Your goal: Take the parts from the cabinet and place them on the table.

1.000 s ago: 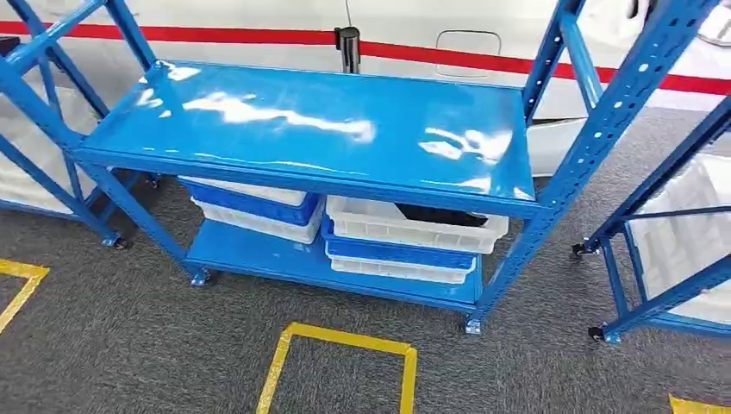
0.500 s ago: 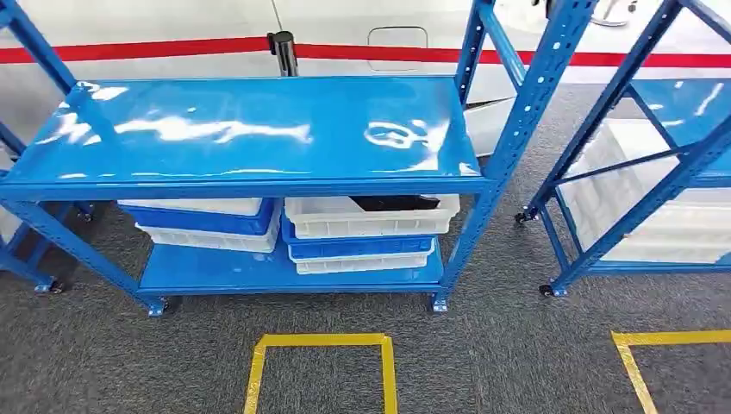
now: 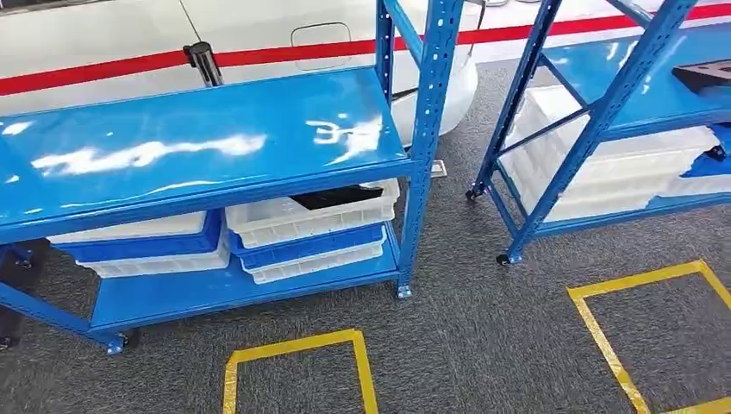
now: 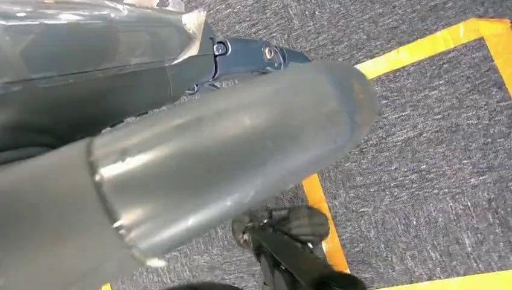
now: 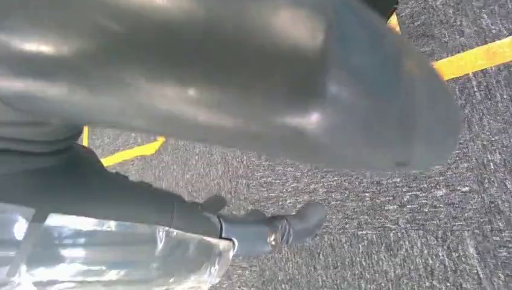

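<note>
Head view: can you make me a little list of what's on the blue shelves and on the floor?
near rack: blue shelf rack, shiny top shelf bare
lower shelf: stacked white and blue bins, more bins beside them
top white bin: dark part inside, mostly hidden by the shelf above
second rack: blue rack to the right, white bins low down, dark object on its upper shelf
floor: grey carpet with yellow tape squares
left hand: hangs over the carpet, holds nothing
right hand: hangs over the carpet, holds nothing

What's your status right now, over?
Left hand, right hand hang over carpet, empty. Dark part in white bin, lower shelf. Top shelf overhangs it.
</note>
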You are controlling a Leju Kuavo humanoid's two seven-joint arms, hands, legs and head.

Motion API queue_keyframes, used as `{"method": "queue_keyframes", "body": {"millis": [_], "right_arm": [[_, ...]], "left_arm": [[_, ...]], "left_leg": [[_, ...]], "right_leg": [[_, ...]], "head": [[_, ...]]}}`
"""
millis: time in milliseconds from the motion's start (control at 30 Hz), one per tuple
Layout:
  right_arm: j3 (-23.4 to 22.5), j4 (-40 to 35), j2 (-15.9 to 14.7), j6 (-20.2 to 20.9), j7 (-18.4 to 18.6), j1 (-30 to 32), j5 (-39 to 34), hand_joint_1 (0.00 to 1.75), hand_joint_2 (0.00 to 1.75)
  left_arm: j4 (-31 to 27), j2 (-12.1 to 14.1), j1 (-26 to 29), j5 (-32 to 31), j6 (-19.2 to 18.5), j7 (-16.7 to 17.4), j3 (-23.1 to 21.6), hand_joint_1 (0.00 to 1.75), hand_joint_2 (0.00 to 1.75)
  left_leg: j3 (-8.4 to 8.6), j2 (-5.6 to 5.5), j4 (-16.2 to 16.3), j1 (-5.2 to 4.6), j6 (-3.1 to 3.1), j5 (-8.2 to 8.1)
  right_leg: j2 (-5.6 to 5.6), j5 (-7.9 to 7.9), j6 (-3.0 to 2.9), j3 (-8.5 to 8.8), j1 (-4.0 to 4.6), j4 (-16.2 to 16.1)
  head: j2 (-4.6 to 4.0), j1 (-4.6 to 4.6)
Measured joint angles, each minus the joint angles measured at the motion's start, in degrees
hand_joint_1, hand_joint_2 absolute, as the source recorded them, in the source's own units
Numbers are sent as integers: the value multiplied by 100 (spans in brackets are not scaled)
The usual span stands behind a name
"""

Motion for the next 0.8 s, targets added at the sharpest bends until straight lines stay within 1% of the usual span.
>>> {"method": "queue_keyframes", "body": {"millis": [33,67,100,133,167,200,233,267,300,333,367,400,433,467,500,567,800], "right_arm": [[0,0,0,-2,0,10,0,0,0],[0,0,2,-4,0,9,0,0,0],[0,0,7,-2,0,4,0,0,0],[0,0,7,-4,-4,-2,0,0,0],[0,0,15,-4,-7,-5,0,0,0],[0,0,22,-4,-13,-10,0,0,0],[0,0,22,-7,-15,-9,2,0,0],[0,0,15,-11,-17,-7,11,0,0],[0,0,24,-11,-20,-2,15,0,0],[0,0,24,-13,-20,-4,17,0,0],[0,0,24,-18,-20,-9,24,0,0],[0,0,28,-20,-20,-12,31,0,0],[0,0,31,-20,-20,-11,33,0,0],[0,0,31,-30,-20,-5,35,0,0],[0,0,31,-35,-17,-2,35,0,0],[0,0,31,-37,-15,-5,37,0,0],[-4,0,31,-120,-2,-8,79,0,0]], "left_arm": [[0,0,2,4,-2,0,0,0,0],[0,0,1,9,-2,-2,0,0,0],[0,2,-1,9,-2,-2,0,0,0],[0,4,-2,20,-4,-4,0,0,0],[0,7,-8,28,-4,-7,0,0,0],[0,7,-12,37,-20,-11,0,0,0],[0,7,-11,46,-35,-15,0,0,0],[0,7,-10,50,-41,-22,0,0,0],[0,7,-9,52,-50,-28,0,0,0],[0,9,-9,59,-52,-42,2,0,0],[0,9,-10,59,-59,-52,2,0,0],[0,15,-11,59,-83,-63,2,0,0],[0,20,-10,61,-87,-70,2,0,0],[0,20,-11,63,-87,-72,2,0,0],[0,20,-11,63,-90,-74,2,0,0],[0,20,-8,63,-96,-81,2,0,0],[0,20,-10,68,-111,-105,2,0,0]], "left_leg": [[44,1,-122,0,15,143],[211,1,-480,1,36,388],[467,-9,-996,2,61,660],[723,-64,-1492,2,97,865],[826,-126,-1733,-26,118,840],[803,-107,-1733,-39,135,855],[786,-93,-1739,-61,153,870],[779,-90,-1769,-56,90,899],[778,-85,-1767,-100,104,896],[775,-83,-1764,-137,147,893],[766,-79,-1763,-161,193,905],[753,-72,-1758,-176,203,911],[739,-64,-1755,-190,226,925],[727,-63,-1754,-199,237,933],[722,-64,-1754,-202,251,942],[719,-64,-1754,-202,253,944],[719,-64,-1752,-210,260,940]], "right_leg": [[29,1,1,1,3,2],[53,2,3,7,2,6],[77,5,8,19,1,5],[97,12,20,27,1,3],[106,18,42,20,43,18],[112,32,64,5,61,11],[113,49,92,-14,57,3],[111,-28,41,-54,156,27],[107,19,80,-72,101,22],[109,16,110,-90,82,18],[112,35,145,-70,80,17],[112,49,164,-64,68,16],[113,64,186,-56,52,8],[117,78,207,-63,44,-1],[117,85,215,-63,40,-8],[117,93,227,-56,40,-25],[119,99,236,-47,34,-47]], "head": [[0,-2],[2,0],[0,-4],[0,-2],[0,-2],[0,7],[2,9],[0,19],[0,15],[0,20],[0,2],[2,13],[0,15],[2,4],[0,11],[2,13],[2,11]]}}
